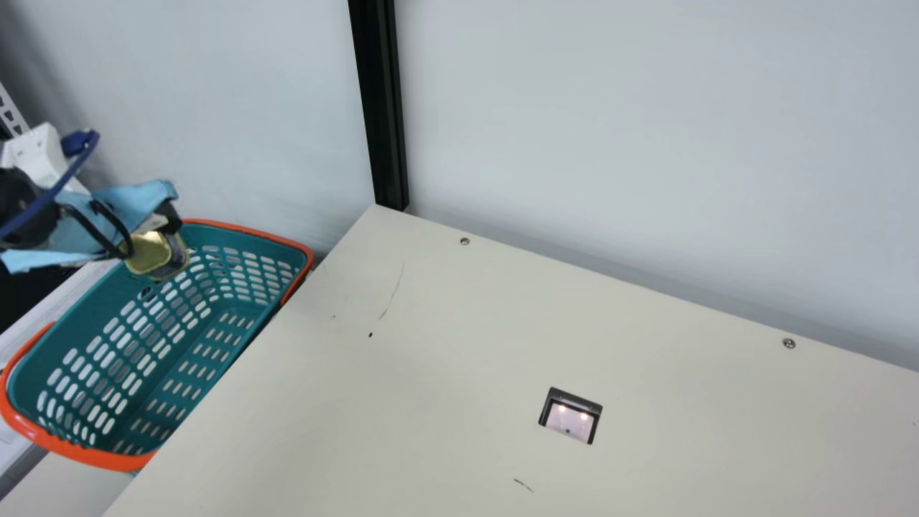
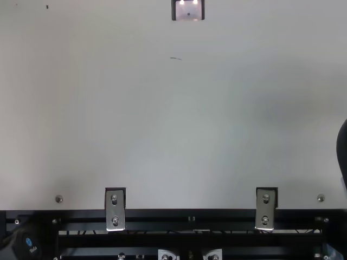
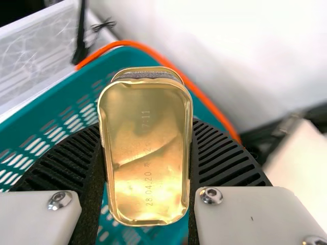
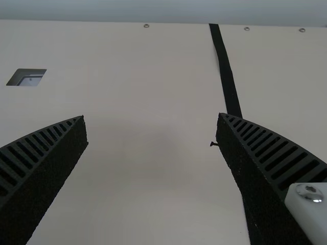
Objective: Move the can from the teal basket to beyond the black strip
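A: Where's the can (image 1: pixel 148 254)?
B: In the left end effector (image 1: pixel 152 243), held between its two ribbed fingers (image 3: pixel 222 155). They're parted just by the can's width, one pressed to each side.
A: How does it sit there?
B: Its gold end faces back toward the wrist camera, with some printed marks on it.
A: And the teal basket (image 1: pixel 43 366)?
B: Under the left end effector, which is over the end by the wall (image 1: pixel 251 93). How high the can is above the basket floor, I can't tell. The orange rim (image 1: pixel 79 454) runs round below it.
A: Anything on the arm itself?
B: Light-blue cloth (image 1: pixel 133 203) is wrapped just behind the left end effector, with a dark-blue cable (image 1: pixel 57 183) beside it.
A: What about the right end effector (image 4: pixel 152 120)?
B: Its fingers stand wide apart with nothing between them, and they're over the counter (image 4: pixel 148 189).
A: Where's the black strip (image 4: pixel 225 71)?
B: On the counter, running outward from the right end effector and passing behind one of its fingers. The square cutout (image 4: pixel 28 77) is farther out, toward the other finger's side.
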